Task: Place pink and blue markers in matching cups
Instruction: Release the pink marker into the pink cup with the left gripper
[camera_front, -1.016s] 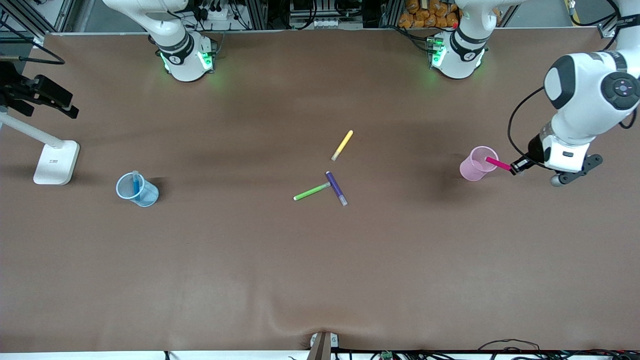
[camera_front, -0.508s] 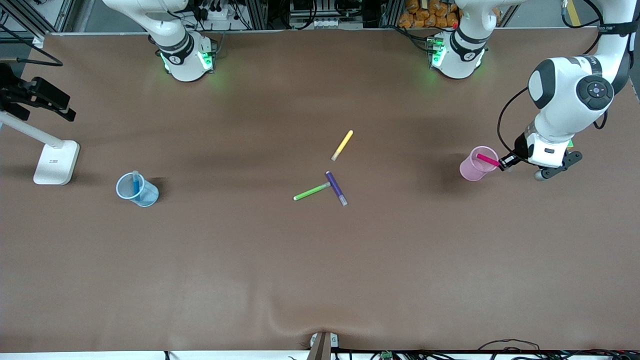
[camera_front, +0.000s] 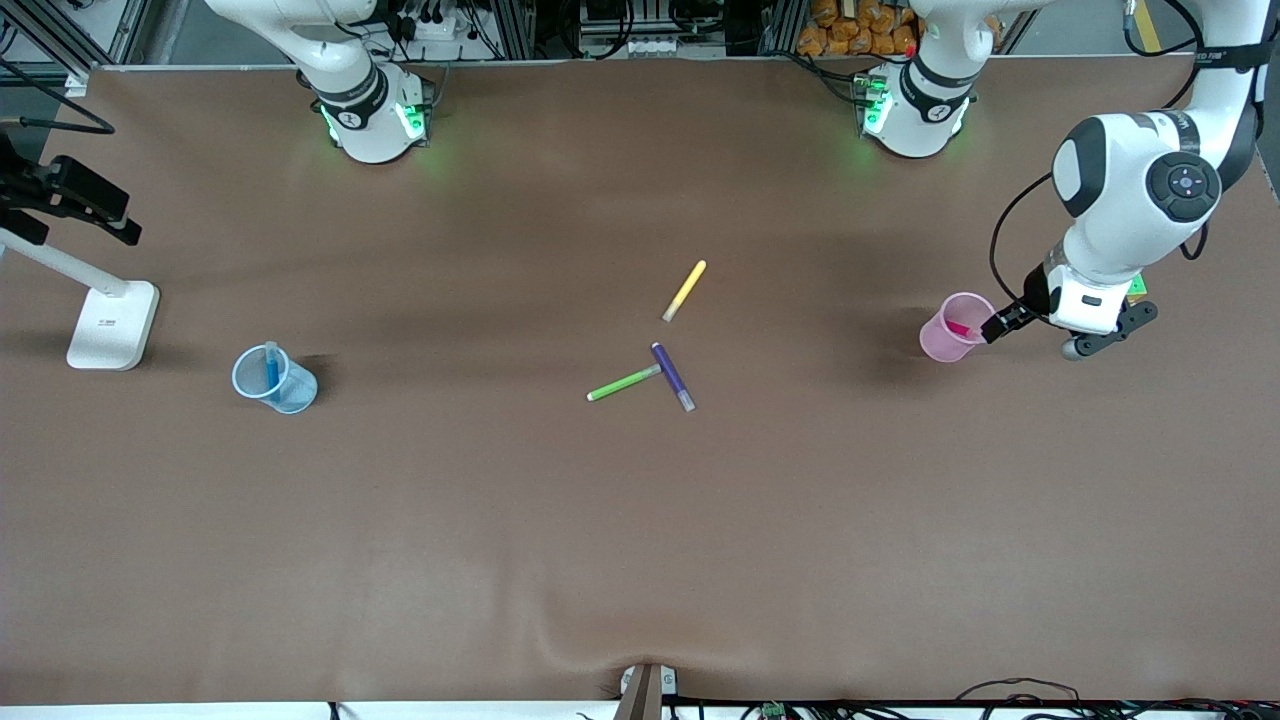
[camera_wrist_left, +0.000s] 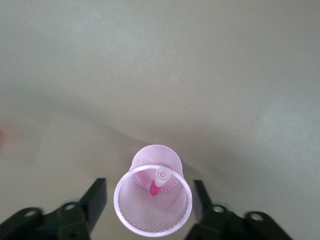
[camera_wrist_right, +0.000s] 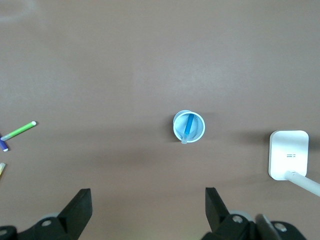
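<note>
Pink marker (camera_wrist_left: 159, 181) stands inside the pink cup (camera_wrist_left: 150, 227), leaning against its wall with the pale cap up, and nothing grips it: the left gripper (camera_wrist_left: 149, 197) hangs just over that cup with its fingers (camera_wrist_left: 96, 196) spread apart, one to each side of the rim and clear of the marker. In the front view the same gripper (camera_front: 1000, 326) sits at the cup's (camera_front: 943, 343) edge, toward the left arm's end of the table. The right gripper (camera_wrist_right: 148, 209) is high above the table with its jaws wide apart and empty, waiting over the ground near the blue cup (camera_wrist_right: 195, 132). That blue cup (camera_front: 287, 392) stands toward the right arm's end of the table, and the blue marker (camera_front: 271, 366) rests in it, tilted against the wall. Beside the blue cup, nearer the table's edge, is the white base of a lamp (camera_front: 112, 326). Around the middle of the table lie three loose pens: a yellow pen (camera_front: 685, 290) farthest from the front camera, and nearer to it a green pen (camera_front: 624, 383) whose end meets a purple pen (camera_front: 672, 376).
</note>
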